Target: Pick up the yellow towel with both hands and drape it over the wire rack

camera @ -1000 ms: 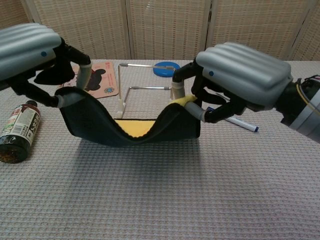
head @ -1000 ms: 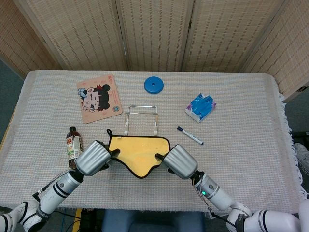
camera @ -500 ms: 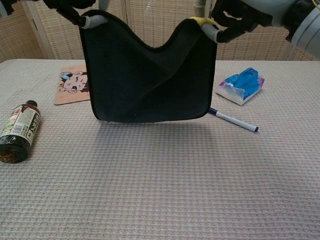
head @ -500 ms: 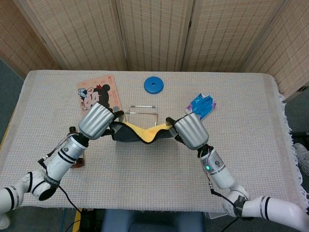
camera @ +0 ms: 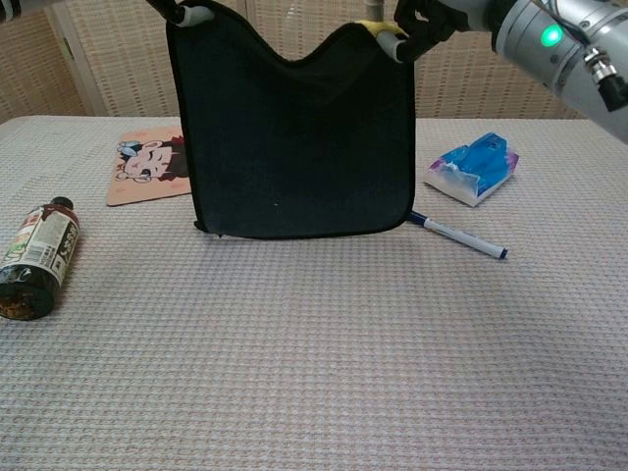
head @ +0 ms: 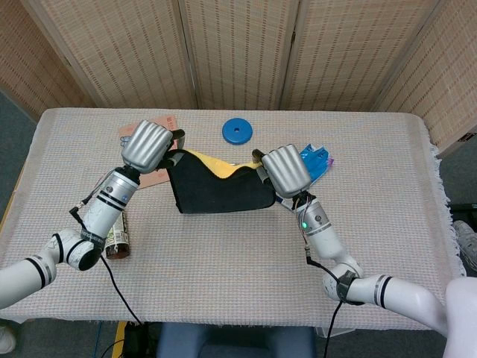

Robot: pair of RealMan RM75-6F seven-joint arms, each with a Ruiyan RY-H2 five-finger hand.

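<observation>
The towel [head: 220,190] hangs in the air with its black underside toward me and a strip of yellow [head: 216,165] along its top edge. My left hand [head: 147,145] pinches its upper left corner. My right hand [head: 287,171] pinches the upper right corner. In the chest view the towel [camera: 299,132] is a black sheet sagging in the middle, its lower edge just above the tablecloth, and both my hands' fingers [camera: 417,20] show at the top. The wire rack is hidden behind the towel in both views.
A brown bottle [head: 115,240] lies at the left, also in the chest view [camera: 35,260]. A cartoon card [camera: 147,175], blue disc [head: 237,131], blue tissue pack [camera: 474,170] and a marker pen [camera: 456,235] lie around on the tablecloth [head: 387,224].
Both hands have risen and moved further from me, carrying the towel from just above the table to a full hang over where the rack stood.
</observation>
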